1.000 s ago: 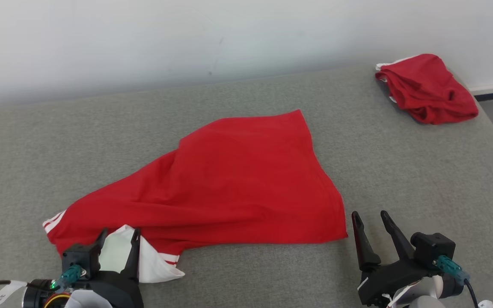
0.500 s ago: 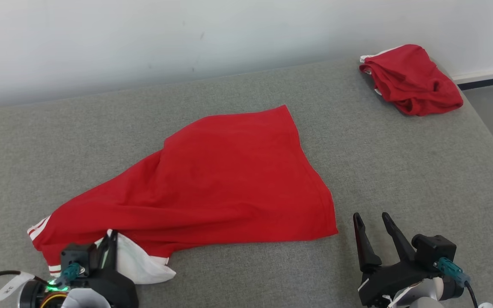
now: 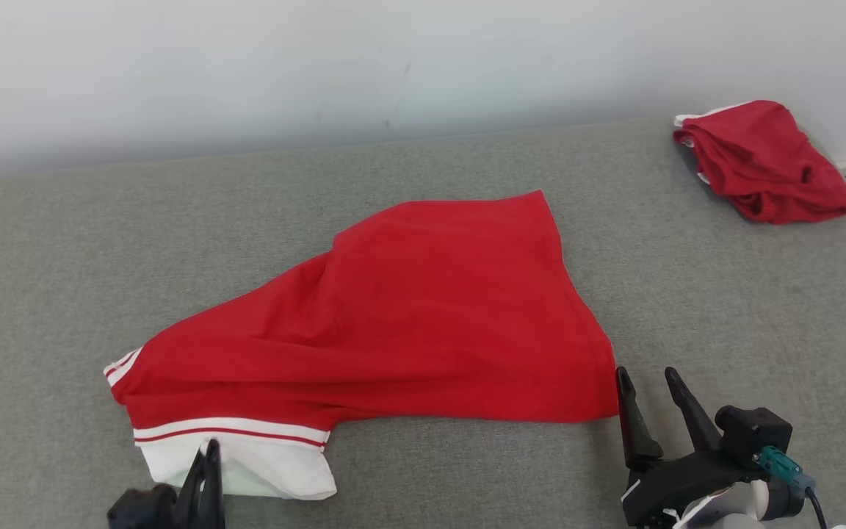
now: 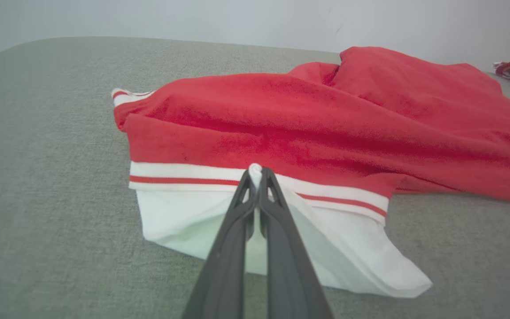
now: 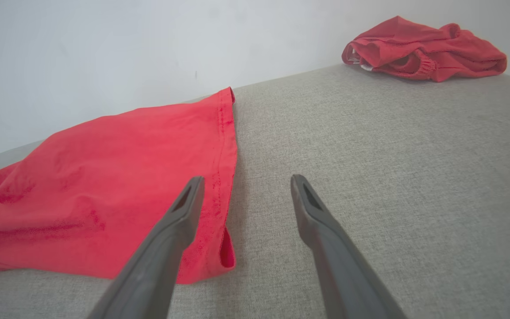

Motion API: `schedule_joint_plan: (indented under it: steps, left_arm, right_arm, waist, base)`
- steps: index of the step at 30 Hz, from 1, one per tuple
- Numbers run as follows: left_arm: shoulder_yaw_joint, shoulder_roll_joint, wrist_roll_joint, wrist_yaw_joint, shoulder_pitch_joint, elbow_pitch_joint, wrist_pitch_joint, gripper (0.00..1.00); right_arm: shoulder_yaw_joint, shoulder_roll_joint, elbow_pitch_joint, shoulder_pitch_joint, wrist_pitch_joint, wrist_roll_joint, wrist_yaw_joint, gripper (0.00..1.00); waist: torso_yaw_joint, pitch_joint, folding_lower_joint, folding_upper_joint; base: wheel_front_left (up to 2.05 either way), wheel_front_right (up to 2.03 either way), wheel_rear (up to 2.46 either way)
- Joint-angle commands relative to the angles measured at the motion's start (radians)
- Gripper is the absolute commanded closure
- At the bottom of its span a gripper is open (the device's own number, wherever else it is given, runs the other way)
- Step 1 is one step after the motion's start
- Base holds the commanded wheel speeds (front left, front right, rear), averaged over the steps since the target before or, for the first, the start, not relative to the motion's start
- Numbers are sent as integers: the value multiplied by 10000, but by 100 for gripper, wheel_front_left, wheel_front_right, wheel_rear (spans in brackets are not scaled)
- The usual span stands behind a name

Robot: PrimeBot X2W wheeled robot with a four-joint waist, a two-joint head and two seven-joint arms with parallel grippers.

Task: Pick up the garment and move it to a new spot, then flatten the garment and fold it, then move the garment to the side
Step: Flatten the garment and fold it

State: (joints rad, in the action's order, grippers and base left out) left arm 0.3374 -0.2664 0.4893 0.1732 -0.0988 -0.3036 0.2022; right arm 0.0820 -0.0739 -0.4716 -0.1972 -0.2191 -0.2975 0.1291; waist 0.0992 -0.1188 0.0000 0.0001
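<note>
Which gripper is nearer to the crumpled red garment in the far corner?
Right. The right gripper lies near-right, well short of the crumpled red garment; the left gripper lies near-left, farther away.

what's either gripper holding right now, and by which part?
Left gripper is shut on the red garment, pinching the plain white cloth at its striped end. Right gripper open, holds nothing.

The garment (image 3: 423, 308) is red cloth with a white band crossed by a red stripe, lying rumpled and partly spread flat. The plain white cloth below the band is pinched at the tips of my left gripper (image 4: 255, 170); its opposite hemmed corner lies just beside my right gripper (image 3: 646, 375).
</note>
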Motion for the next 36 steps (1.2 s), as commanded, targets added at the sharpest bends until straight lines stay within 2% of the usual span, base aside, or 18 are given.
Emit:
schedule_joint_plan:
  steps: [1,4,5,6,7,14,19,20,21,22,27,29,32,36]
  left_arm:
    - [-74,42,101,127,287,165,29,100]
    - [-193,80,303,387,833,485,-26,100]
    - [-197,54,297,467,989,500,-90,89]
    - [-167,16,248,551,1098,501,-185,31]
    - [-160,-11,197,632,1168,560,-194,0]
    - [-570,94,76,1007,1393,1686,375,0]
    - [-617,141,-97,1034,1380,1988,507,0]
    - [-638,143,-116,1020,1369,1994,524,0]
    - [-655,156,-119,1015,1364,1981,536,0]
    - [-710,172,-110,1007,1358,1973,563,0]
    - [-861,233,-84,929,1432,1853,610,0]
    - [-892,263,-124,843,1430,1786,608,0]
    - [-959,331,-173,842,1462,1778,627,0]
    - [-998,465,-274,851,1523,1813,640,0]
  right_arm:
    - [1,12,2,130,12,65,24,0]
    - [-12,-32,0,146,22,55,24,0]
    - [-11,-46,-1,160,46,59,24,0]
    - [-15,-66,-4,164,57,60,24,0]
    - [-8,-81,-2,148,101,64,24,0]
    - [65,-276,-254,-59,875,-1,24,0]
    - [251,-371,-607,-36,1381,-192,24,0]
    - [308,-362,-669,-29,1402,-219,24,11]
    - [335,-367,-721,-23,1374,-255,24,59]
    - [373,-364,-774,-15,1350,-280,24,100]
    - [416,-374,-578,-41,1169,-344,24,100]
    - [454,-471,-150,98,1262,-492,24,100]
    - [455,-590,1021,510,1626,-855,24,100]
    - [243,-749,2911,1201,2668,-1306,24,100]
  waist:
    - [-157,34,0,-1]
    - [-287,69,0,-1]
    - [-326,78,0,-1]
    - [-376,92,0,-1]
    - [-421,106,0,-1]
    - [-769,206,0,-1]
    - [-997,293,0,-1]
    - [-1019,304,0,-1]
    - [-1042,323,0,-1]
    - [-1052,339,0,-1]
    - [-1009,433,0,-1]
    - [-1018,492,0,-1]
    - [-1024,548,0,-1]
    - [-1053,544,0,-1]
  base:
    - [0,0,0]
    - [0,0,0]
    - [0,0,0]
    - [0,0,0]
    - [0,0,0]
    - [0,0,0]
    - [0,0,0]
    - [0,0,0]
    - [0,0,0]
    - [0,0,0]
    - [0,0,0]
    - [0,0,0]
    - [0,0,0]
    - [0,0,0]
